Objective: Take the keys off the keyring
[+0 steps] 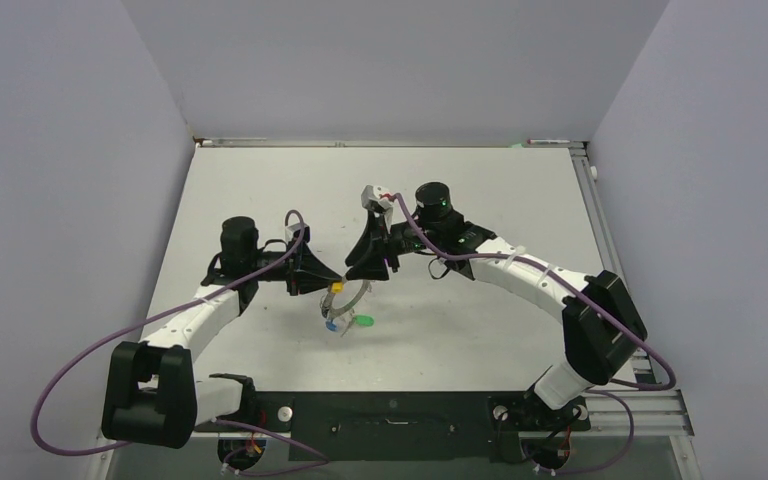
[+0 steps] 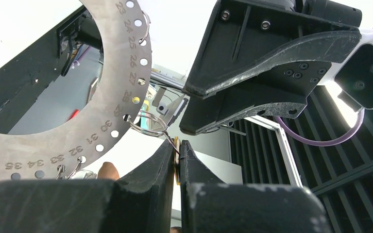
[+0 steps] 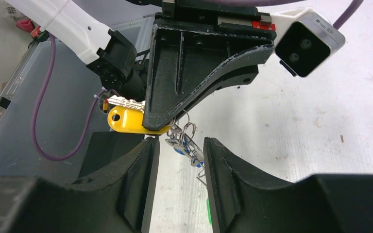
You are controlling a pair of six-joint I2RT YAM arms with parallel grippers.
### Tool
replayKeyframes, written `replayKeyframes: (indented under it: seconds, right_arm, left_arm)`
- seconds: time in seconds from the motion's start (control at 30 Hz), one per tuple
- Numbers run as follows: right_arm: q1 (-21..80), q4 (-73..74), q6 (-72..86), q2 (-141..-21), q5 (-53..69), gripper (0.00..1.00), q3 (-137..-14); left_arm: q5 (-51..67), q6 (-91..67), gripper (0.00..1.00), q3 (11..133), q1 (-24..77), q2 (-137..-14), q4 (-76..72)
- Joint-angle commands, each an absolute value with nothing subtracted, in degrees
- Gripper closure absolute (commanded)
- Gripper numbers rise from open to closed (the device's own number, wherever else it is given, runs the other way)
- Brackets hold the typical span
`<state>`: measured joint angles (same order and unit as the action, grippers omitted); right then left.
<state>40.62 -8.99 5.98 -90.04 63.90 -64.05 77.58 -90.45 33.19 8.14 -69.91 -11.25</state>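
The flat grey numbered metal keyring [image 2: 126, 73] is being held above the white bench [image 1: 520, 200] by the left end effector [image 2: 177, 155], pinched shut on the yellow plastic-headed key [image 3: 124, 120], seemingly to steady the disc. The right end effector [image 3: 180, 150] is being held spread near the keyring's edge and wire loops [image 3: 188, 130], probably for gripping.

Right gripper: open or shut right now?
Open: the right gripper has fingers apart, wire loops and the keyring's edge showing in the gap.
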Motion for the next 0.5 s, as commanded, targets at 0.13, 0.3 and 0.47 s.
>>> replayKeyframes:
  seconds: [0.13, 0.3, 0.47]
  right_arm:
    - [42.17, -16.17, 5.53, -92.15, 65.79, 0.63, -64.32]
    - [43.00, -10.97, 0.54, -93.06, 65.16, 0.68, -65.73]
    - [44.12, -6.60, -4.04, -93.49, 64.19, 0.71, -67.68]
  left_arm:
    - [80.10, -91.23, 1.00, 34.60, 8.59, -68.05, -15.64]
    - [80.42, -90.91, 1.00, 34.63, 9.09, -67.83, -15.95]
    - [80.15, -90.72, 1.00, 34.43, 9.27, -67.79, -15.91]
